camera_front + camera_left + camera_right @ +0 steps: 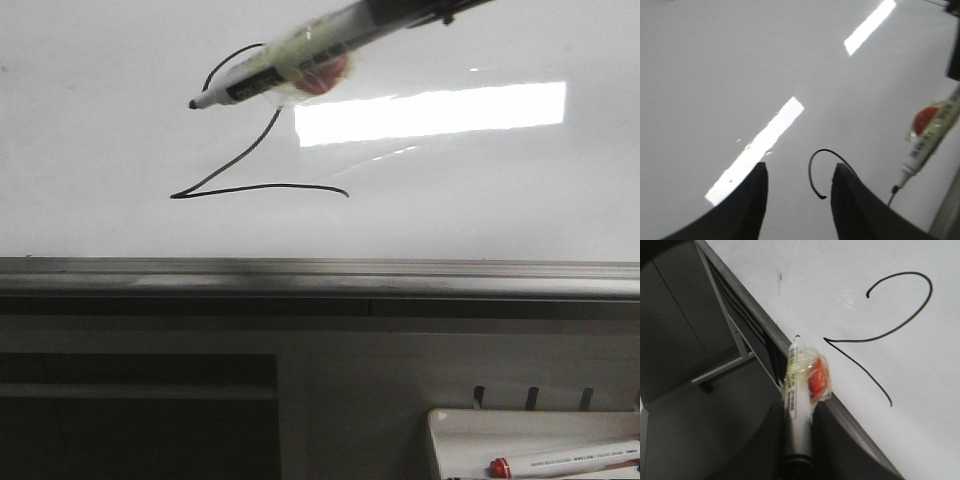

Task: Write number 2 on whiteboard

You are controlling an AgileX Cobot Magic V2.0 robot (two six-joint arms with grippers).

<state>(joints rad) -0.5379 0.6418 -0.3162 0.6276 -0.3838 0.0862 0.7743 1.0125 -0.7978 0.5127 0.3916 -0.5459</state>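
The number 2 [255,150] stood complete on the whiteboard [100,130], just beyond the tip of the marker [290,60] pinched in the right end effector [797,440]. The left end effector [799,200] hung spread and empty. The marker looked light, stiff and slick, best held mid-barrel at the taped wrap.

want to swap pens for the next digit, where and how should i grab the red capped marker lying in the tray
Grip the red-capped marker across the middle of its white barrel, coming down from above. It lies nearly flat in the white tray, long axis left to right, cap at the left end, so the tool's fingers should close front to back, clear of the tray walls.
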